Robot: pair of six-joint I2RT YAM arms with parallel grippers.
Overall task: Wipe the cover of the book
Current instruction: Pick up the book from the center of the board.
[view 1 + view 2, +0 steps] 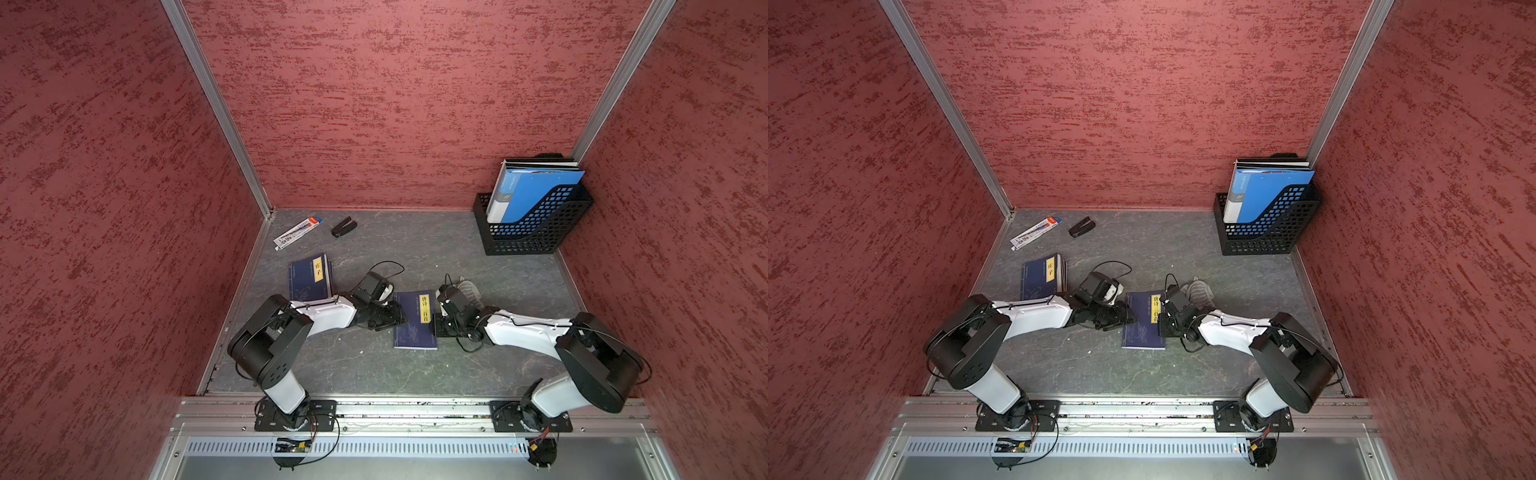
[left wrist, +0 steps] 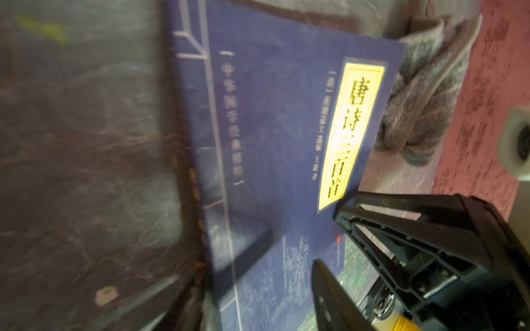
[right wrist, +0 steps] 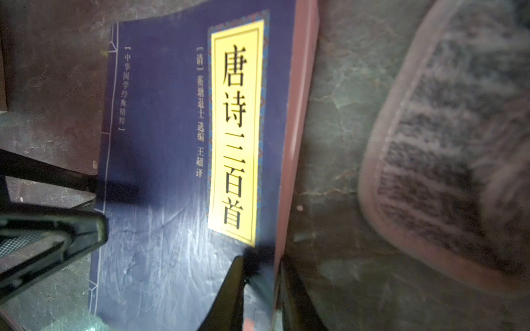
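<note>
The book (image 1: pixel 415 320) (image 1: pixel 1144 322) is dark blue with a yellow title label and lies mid-table between both arms. My right gripper (image 1: pixel 434 322) (image 3: pixel 259 260) is shut on its right page edge, one finger on the cover (image 3: pixel 160 143) and one along the edge. My left gripper (image 1: pixel 401 318) (image 2: pixel 252 275) straddles the spine side, with its jaws apart; one finger is over the cover (image 2: pixel 272 129) and one is by the spine. A grey cloth (image 1: pixel 467 289) (image 3: pixel 447 172) lies on the table just behind the right gripper, held by neither.
A second blue book (image 1: pixel 309 277) lies to the left. A pen packet (image 1: pixel 297 232) and a black stapler (image 1: pixel 343 227) sit at the back left. A black mesh file holder (image 1: pixel 536 224) with blue folders stands at the back right. Red walls enclose the table.
</note>
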